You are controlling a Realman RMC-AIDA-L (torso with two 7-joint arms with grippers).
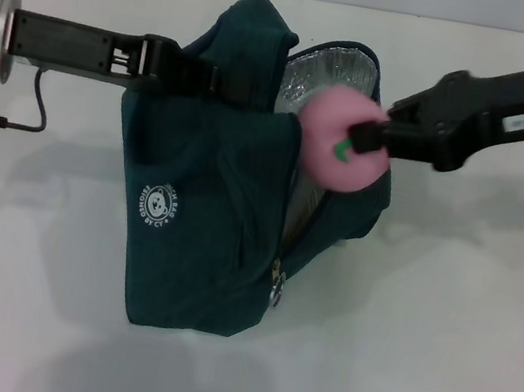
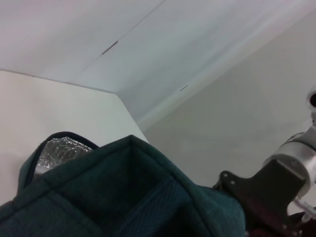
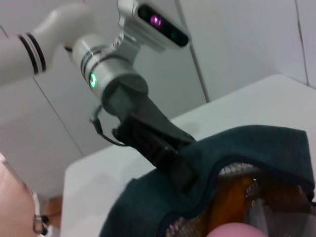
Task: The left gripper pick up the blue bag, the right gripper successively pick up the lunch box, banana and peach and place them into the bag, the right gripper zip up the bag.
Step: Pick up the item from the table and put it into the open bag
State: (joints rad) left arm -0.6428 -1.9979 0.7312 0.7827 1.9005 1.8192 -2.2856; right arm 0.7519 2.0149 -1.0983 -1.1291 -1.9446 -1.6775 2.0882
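We see a plain white surface (image 1: 435,369) carrying the scene. The blue bag (image 1: 204,237) sits on it near the middle, though we cannot tell whether its base rests fully on the surface. To the robot's left of the bag, a thin black cable (image 1: 11,119) lies on the surface. Soft shadows fall around the bag's base.

Matt cloth blue bag (image 1: 204,237), foil-lined.

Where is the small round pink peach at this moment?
In the head view, the small round pink peach sits in the right gripper, above the blue bag's open foil-lined mouth.
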